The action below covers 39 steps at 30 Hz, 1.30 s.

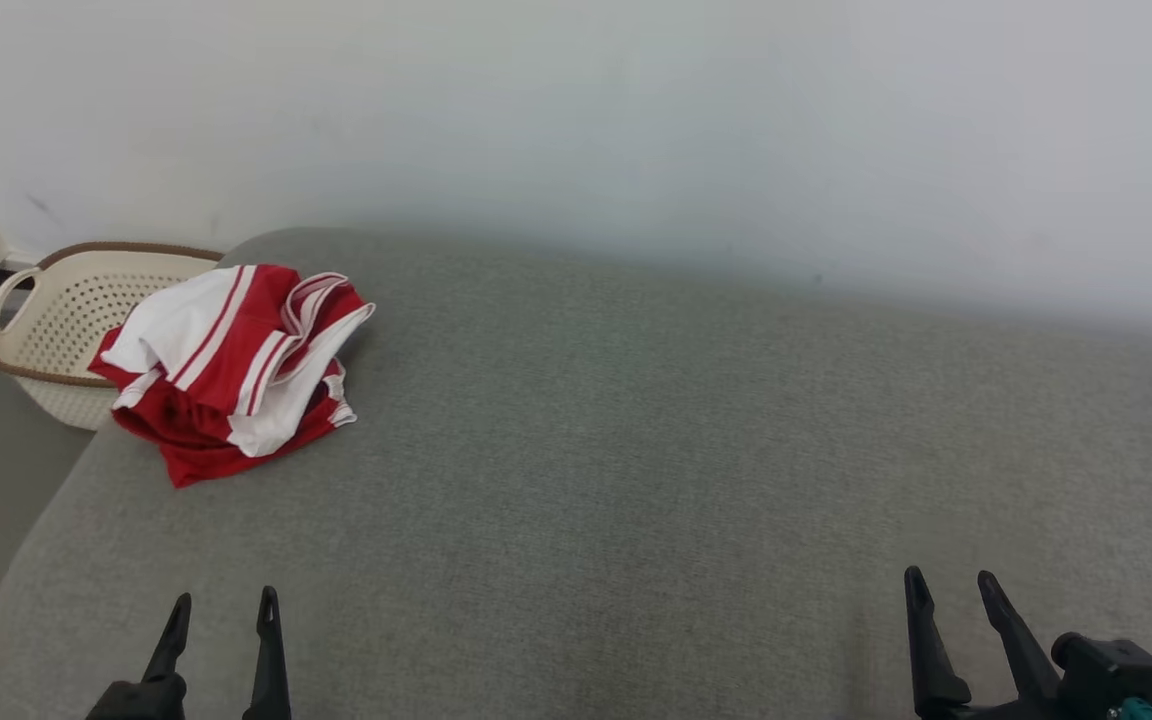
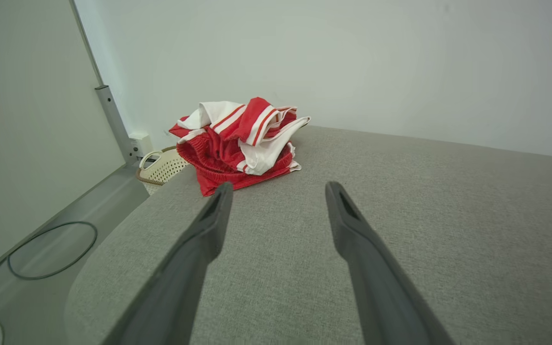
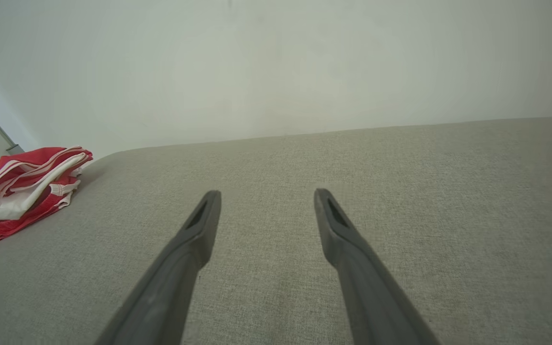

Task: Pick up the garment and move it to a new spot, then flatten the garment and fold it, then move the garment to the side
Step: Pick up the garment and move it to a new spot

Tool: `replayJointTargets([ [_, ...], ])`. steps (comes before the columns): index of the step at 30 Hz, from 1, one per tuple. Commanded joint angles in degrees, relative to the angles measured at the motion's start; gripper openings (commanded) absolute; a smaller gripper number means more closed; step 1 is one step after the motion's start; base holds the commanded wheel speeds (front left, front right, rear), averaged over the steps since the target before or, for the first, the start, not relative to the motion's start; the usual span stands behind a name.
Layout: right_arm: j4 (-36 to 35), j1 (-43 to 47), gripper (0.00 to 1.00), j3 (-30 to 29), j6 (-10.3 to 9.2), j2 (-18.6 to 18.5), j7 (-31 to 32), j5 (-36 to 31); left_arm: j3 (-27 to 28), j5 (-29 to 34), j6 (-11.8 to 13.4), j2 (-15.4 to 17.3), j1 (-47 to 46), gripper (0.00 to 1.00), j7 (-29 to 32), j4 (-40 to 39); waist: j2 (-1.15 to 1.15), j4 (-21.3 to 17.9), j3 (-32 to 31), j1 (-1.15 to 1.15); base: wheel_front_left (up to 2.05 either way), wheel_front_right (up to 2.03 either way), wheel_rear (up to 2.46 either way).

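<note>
Basket (image 1: pixel 56 310) far left, beside grey padded surface (image 1: pixel 636 450). Garment (image 1: pixel 236 370): red-and-white crumpled heap just right of basket, on surface corner. Left gripper (image 1: pixel 224 597) right of basket and nearer robot, well apart from garment, fingers spread, empty. Right gripper (image 1: pixel 951 577) far right of basket, likewise spread, empty. Step, likely: first pick-up, not yet begun. Next move: left arm reaches to heap, pinches raised fold.
</note>
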Motion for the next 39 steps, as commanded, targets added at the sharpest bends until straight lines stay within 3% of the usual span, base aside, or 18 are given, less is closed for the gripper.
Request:
replayJointTargets([
  [1, -0.2, 0.4, 1.00, -0.1, 0.04, -0.1, 0.3, -0.4, 0.0, -0.2, 0.2, 0.3, 0.1, 1.00, 0.3, -0.2, 0.00, 3.3, -0.1, 0.00, 0.00, 0.00, 0.00],
  [10, -0.9, 0.3, 1.00, 0.2, 0.04, -0.1, 2.2, -1.3, 0.1, -0.9, 0.6, 0.7, 0.9, 1.00, 0.6, 0.2, 0.00, 9.9, -0.8, 0.00, 0.00, 0.00, 0.00],
  [21, -1.4, 0.1, 1.00, 1.1, 0.04, -0.2, 3.2, -2.3, 1.5, -2.0, 1.5, 0.9, 1.3, 1.00, -0.2, -0.1, 0.00, 14.5, -0.8, 0.00, 0.00, 0.00, 0.00],
  [31, -1.3, 0.0, 1.00, 1.5, 0.04, -0.1, 3.4, -2.2, 3.1, -3.4, 2.8, 0.4, 2.3, 1.00, -1.3, -0.6, 0.00, 15.0, -0.4, 0.00, 0.00, 0.00, 0.00],
  [39, -0.8, -1.6, 1.00, 2.7, 0.04, -0.1, 3.5, -2.5, 3.6, -5.0, 1.8, 0.8, -0.2, 1.00, -1.2, -0.9, 0.00, 12.1, 0.8, 0.00, 0.00, 0.00, 0.00],
])
